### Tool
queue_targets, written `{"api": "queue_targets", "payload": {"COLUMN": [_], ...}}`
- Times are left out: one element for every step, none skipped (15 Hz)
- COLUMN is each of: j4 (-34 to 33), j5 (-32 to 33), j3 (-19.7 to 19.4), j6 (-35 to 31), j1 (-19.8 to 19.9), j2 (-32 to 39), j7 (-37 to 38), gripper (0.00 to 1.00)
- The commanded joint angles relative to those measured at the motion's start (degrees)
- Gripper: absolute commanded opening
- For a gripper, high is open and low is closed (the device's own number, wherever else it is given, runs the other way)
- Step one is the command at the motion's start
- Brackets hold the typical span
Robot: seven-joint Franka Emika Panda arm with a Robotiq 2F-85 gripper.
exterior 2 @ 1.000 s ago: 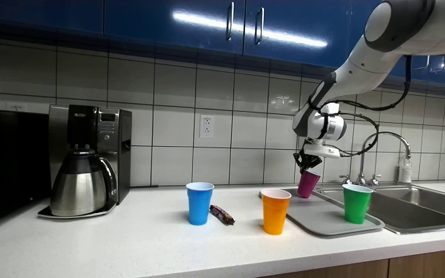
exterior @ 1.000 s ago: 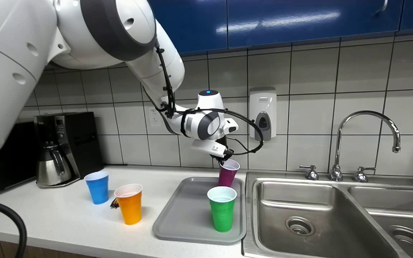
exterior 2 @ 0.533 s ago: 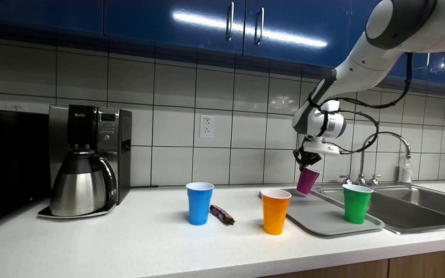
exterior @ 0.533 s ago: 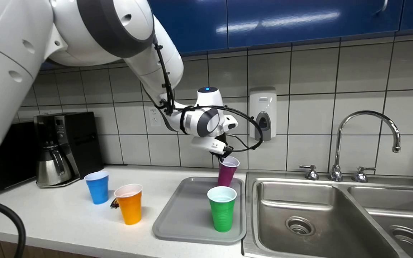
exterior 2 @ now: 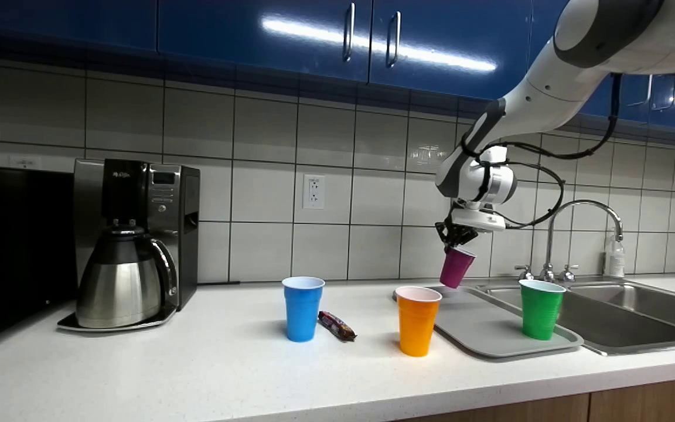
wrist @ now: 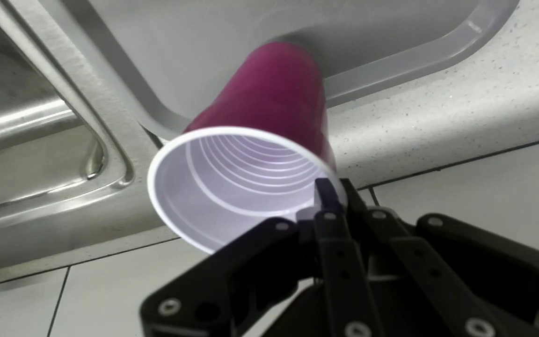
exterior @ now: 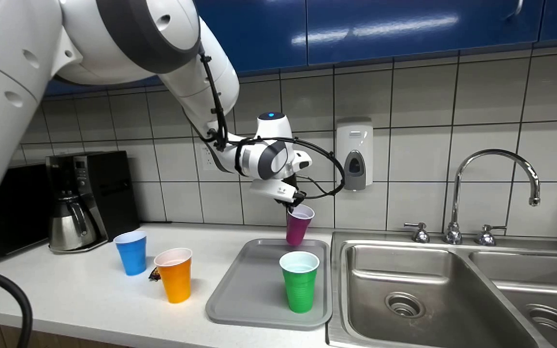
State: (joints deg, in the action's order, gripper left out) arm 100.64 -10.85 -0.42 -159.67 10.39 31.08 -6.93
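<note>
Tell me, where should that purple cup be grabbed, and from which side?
The purple cup is probably best pinched at its rim from above, one finger inside, one outside: its mouth is wide and, though tilted, faces upward, leaving room for a finger. The gripper holds it just so.
</note>
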Motion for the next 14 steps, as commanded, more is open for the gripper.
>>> {"api": "queue_targets", "payload": {"j4": [2.8,3.0,3.2,3.4,3.6,3.8,4.1,4.3,4.5,4.8,5.1,5.5,5.9,6.2], "j5": [1.3,1.4,1.5,1.6,1.7,1.7,1.9,2.0,2.1,2.2,2.3,2.6,2.9,3.2], "j3": [0.3,0.3,0.2,0.2,0.2,0.2,0.2,0.2,0.2,0.2,0.2,0.2,0.1,0.2], "j6": [-0.7,-0.6,-0.7,-0.7,-0.6,-0.7,-0.8,-0.9,-1.1,-1.2,-1.2,-1.4,-1.5,-1.5], "j1": [-1.4,-1.9,-2.5,-3.1,-3.5,-4.0,-4.6,-5.1,-5.6,-6.1,-6.6,-7.1,-7.6,-8.0], "j2": [-2.7,-2.9,-3.0,-3.2,-3.4,-3.6,-3.8,-4.0,-4.2,-4.5,-4.7,-5.1,-5.5,-5.8], "j7": [1.2,1.4,1.5,1.8,1.9,2.0,2.1,2.2,2.2,2.4,2.5,2.8,3.1,3.4], "gripper": [0.01,0.01,0.01,0.01,0.01,0.01,0.01,0.01,0.01,0.01,0.01,0.01,0.01,0.01]}}
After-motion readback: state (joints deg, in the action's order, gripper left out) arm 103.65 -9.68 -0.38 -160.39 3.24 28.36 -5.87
